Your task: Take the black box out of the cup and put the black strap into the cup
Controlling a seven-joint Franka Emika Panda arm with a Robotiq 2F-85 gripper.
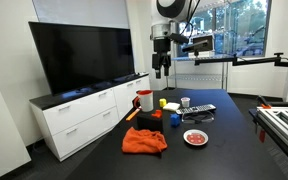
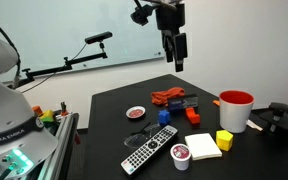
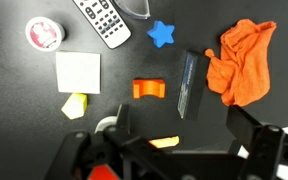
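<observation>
The white cup (image 1: 144, 100) (image 2: 236, 110) stands on the black table, and I can see part of its inside. The black box shows. It is a dark, flat, oblong thing (image 3: 189, 85) and lies next to the orange cloth (image 3: 246, 60) (image 2: 169, 97) (image 1: 144, 140). My gripper (image 1: 161, 66) (image 2: 176, 52) (image 3: 182, 130) hangs high above the table, well clear of everything. Its jaws are open and nothing is between them.
On the table lie a remote (image 3: 104, 22) (image 2: 149, 152), a white notepad (image 3: 77, 72), a yellow block (image 3: 74, 105), a blue star (image 3: 162, 33), an orange piece (image 3: 149, 89), a small pink-topped tub (image 3: 44, 33) and a red dish (image 2: 136, 113). A white cabinet (image 1: 84, 120) holds a television.
</observation>
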